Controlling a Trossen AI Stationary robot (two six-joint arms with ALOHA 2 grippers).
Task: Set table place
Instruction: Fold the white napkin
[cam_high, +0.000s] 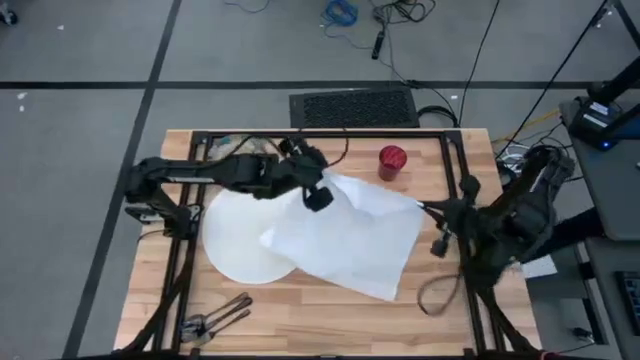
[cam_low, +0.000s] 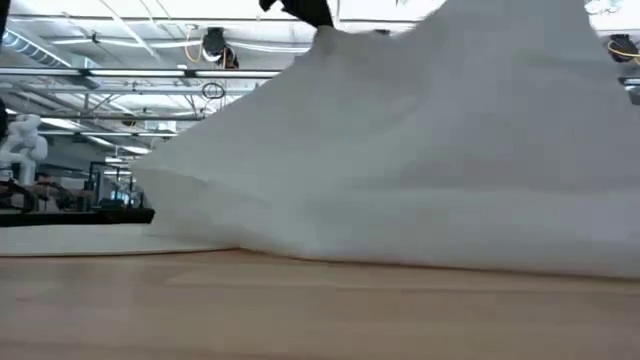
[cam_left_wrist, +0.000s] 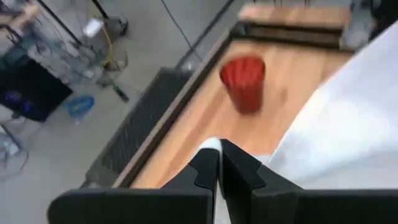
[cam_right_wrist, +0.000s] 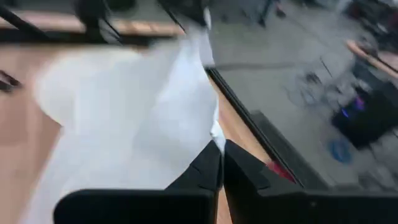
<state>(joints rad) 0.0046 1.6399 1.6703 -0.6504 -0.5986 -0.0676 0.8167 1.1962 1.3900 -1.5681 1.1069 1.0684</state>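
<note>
A white cloth napkin (cam_high: 345, 238) is held up over the table's middle, stretched between my two grippers and draped partly over the large white plate (cam_high: 235, 240). My left gripper (cam_high: 318, 195) is shut on its far left corner. My right gripper (cam_high: 425, 207) is shut on its far right corner. The red cup (cam_high: 391, 160) stands upright on the table (cam_high: 300, 310) behind the napkin. Dark cutlery (cam_high: 215, 318) lies near the front left edge. In the low view the napkin (cam_low: 420, 150) fills most of the picture. My left gripper pinches the napkin's corner (cam_left_wrist: 210, 147) between its two fingers; that corner is raised and the cloth runs down from it toward the table. My right gripper pinches the napkin's other far corner (cam_right_wrist: 216, 132) between its two fingers, level from the table's right. The cloth's near part (cam_high: 380, 285) lies on the table.
A black frame (cam_high: 320, 135) runs around the table top. A loose cable loop (cam_high: 432, 292) lies at the front right. A black grid mat (cam_high: 352, 107) lies on the floor behind the table. Bare wood shows along the front edge.
</note>
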